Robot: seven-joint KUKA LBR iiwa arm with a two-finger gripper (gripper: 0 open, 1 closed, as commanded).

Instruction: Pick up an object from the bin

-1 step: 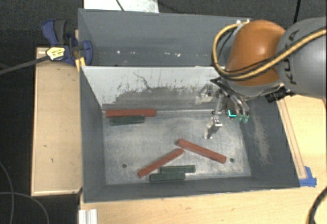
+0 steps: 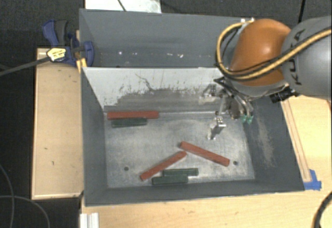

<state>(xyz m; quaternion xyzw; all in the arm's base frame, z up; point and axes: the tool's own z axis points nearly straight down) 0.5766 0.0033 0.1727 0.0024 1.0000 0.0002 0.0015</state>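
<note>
1. The bin (image 2: 270,170) is grey metal, with pale scuffed streaks on its back wall and floor.
2. The back-left bar (image 2: 132,115) is reddish brown, as are the two front bars (image 2: 162,165) (image 2: 204,153).
3. The back slim bar (image 2: 129,123) and the front slim bars (image 2: 175,175) are dark green.
4. The wrist cover (image 2: 258,50) is orange, its cable (image 2: 224,45) yellowish, the arm (image 2: 311,61) grey.
5. The end effector (image 2: 217,131) is silvery, with a small green spot.

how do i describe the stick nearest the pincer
Look in the front half of the grey metal bin, where four flat sticks lie together. It is the red-brown flat stick on the right, nearest the pincer. Unlike the other red-brown stick, it slopes down rightward; the other two are dark green sticks.
</note>
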